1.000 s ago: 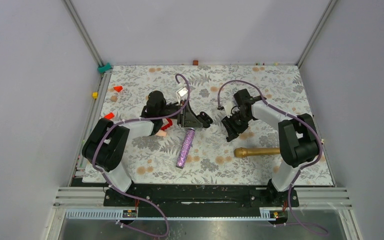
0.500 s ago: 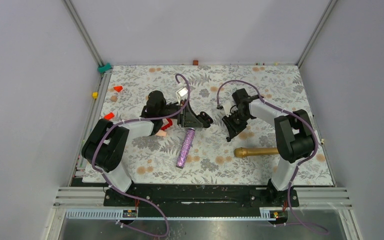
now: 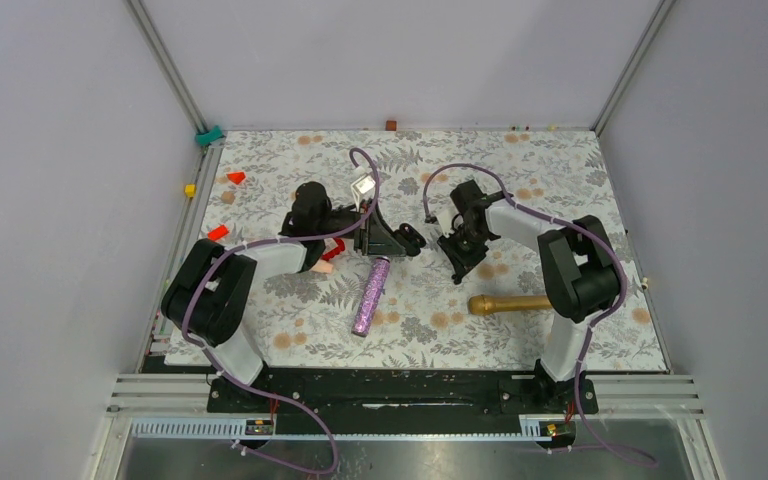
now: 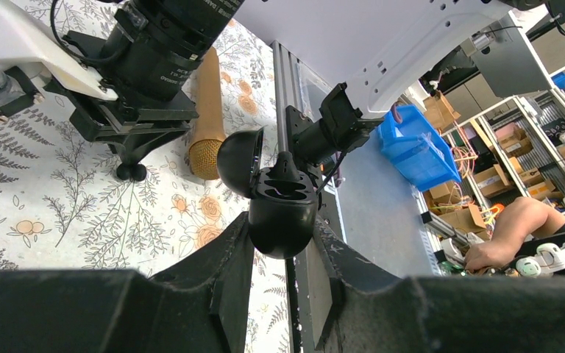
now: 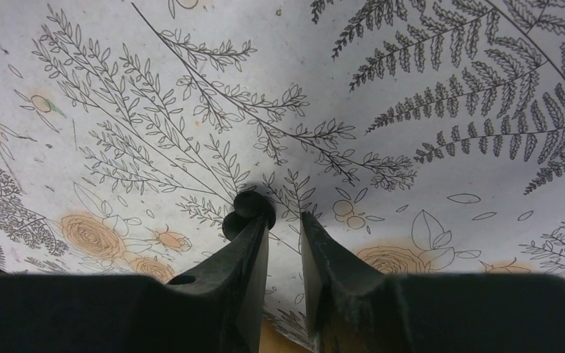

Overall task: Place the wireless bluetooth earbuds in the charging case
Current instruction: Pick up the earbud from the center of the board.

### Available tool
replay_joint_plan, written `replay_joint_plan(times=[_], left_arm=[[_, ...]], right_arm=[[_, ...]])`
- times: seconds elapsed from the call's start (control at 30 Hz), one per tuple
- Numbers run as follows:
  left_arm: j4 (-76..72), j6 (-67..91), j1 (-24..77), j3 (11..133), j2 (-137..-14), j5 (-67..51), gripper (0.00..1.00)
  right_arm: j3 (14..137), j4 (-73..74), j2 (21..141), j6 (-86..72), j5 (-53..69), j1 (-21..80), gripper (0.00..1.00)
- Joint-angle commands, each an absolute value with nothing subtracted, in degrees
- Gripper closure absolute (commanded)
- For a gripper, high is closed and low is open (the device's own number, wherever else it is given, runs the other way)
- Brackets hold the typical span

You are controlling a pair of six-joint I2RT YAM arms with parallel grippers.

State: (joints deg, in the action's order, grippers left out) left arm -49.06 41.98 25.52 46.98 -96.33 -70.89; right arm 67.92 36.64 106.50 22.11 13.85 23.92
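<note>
- Over on the left, the left claw [image 4: 281, 239] is clamped on the charging case [image 4: 283, 209], one finger pressed to each side of the round black shell.
- The case's lid [image 4: 237, 163] is swung open, and the dark wells face out toward the right arm; whether anything sits in them, I can't tell.
- From above, that case sits near the middle of the floral table [image 3: 440, 330], just beyond the head of the purple glitter microphone [image 3: 371, 295].
- Now the right claw [image 5: 285, 220]: it's nose-down on the table, close to the case but apart from it.
- Its jaws stand narrow, with a slim strip of printed table showing between them.
- There's one earbud [image 5: 251, 204], a tiny black rounded piece lying on the table right at the tip of one finger.
- It touches that finger's end, and it sits to the side of the gap rather than inside it, so nothing looks pinched here.
- The other earbud I can't pick out in any view.
- The gold microphone [image 3: 510, 303] lies flat near the right arm's base, its head close to the claw.
- Small red blocks [image 3: 235, 177] sit off at the table's left side, a yellow cube [image 3: 189, 190] on the rail beside them.
</note>
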Motion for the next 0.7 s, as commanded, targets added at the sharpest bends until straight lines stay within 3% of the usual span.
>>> replay_joint_plan(times=[0.0,0.17,0.67], left_arm=[[-50.5,40.7,25.7,46.5,-93.3,-70.6,0.85],[-50.5,40.6,25.7,46.5,-93.4,-70.6,0.85],[-50.4,40.3,25.8,46.5,-93.7,-70.6,0.85]], right_arm=[[68.9,37.9,107.8,20.6,13.5,25.3,0.68],[70.1,40.0,108.4,19.1,16.3,25.4,0.58],[71.5,41.4,107.5,16.4,24.2,26.0,0.6]])
